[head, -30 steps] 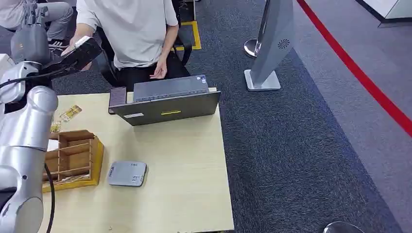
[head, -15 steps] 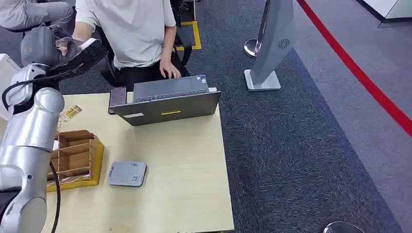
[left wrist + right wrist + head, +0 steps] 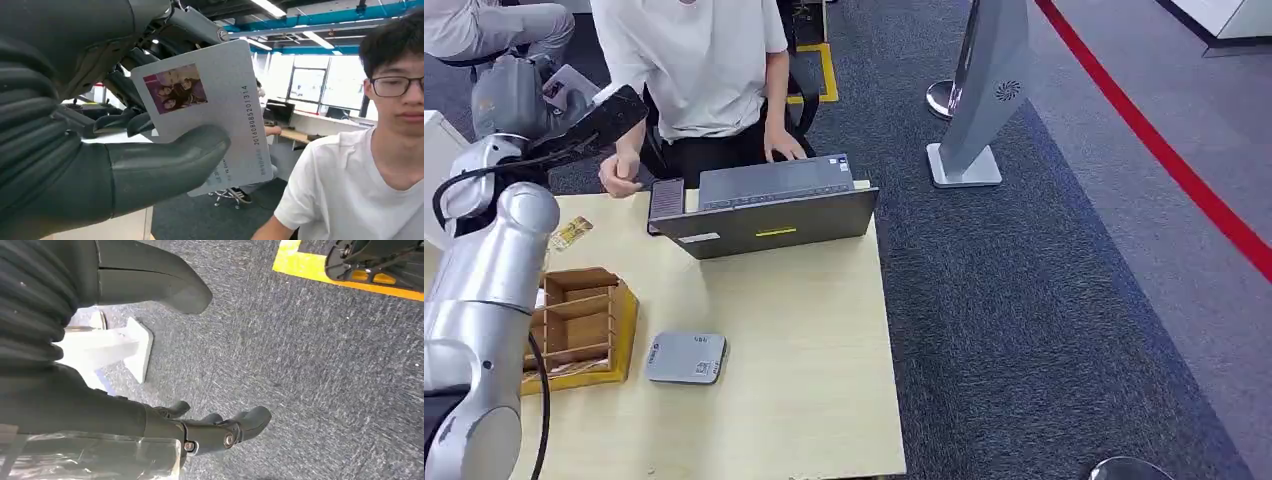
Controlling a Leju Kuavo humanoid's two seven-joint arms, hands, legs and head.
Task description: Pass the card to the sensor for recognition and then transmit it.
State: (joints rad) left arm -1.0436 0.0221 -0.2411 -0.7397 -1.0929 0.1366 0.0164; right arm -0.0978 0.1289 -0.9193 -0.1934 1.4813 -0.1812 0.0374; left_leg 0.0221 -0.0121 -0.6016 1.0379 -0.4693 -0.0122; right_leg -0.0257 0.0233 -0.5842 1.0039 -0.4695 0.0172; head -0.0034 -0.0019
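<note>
While your left hand is raised beyond the far left corner of the table, it grips the card, the thick thumb pressed on the card's face and the darker fingers behind it. You see the card in the left wrist view as a pale grey rectangle with a small photo and a line of digits along one edge, held up in front of a person in a white shirt who sits behind the laptop. In the head view the card shows just to the right of the hand. One of the person's hands is near the table's far edge, the other at the laptop. The sensor, a flat grey box, lies on the table beside the wooden organiser, well apart from the card. Your right hand hangs over the carpet, fingers loosely apart and holding nothing.
</note>
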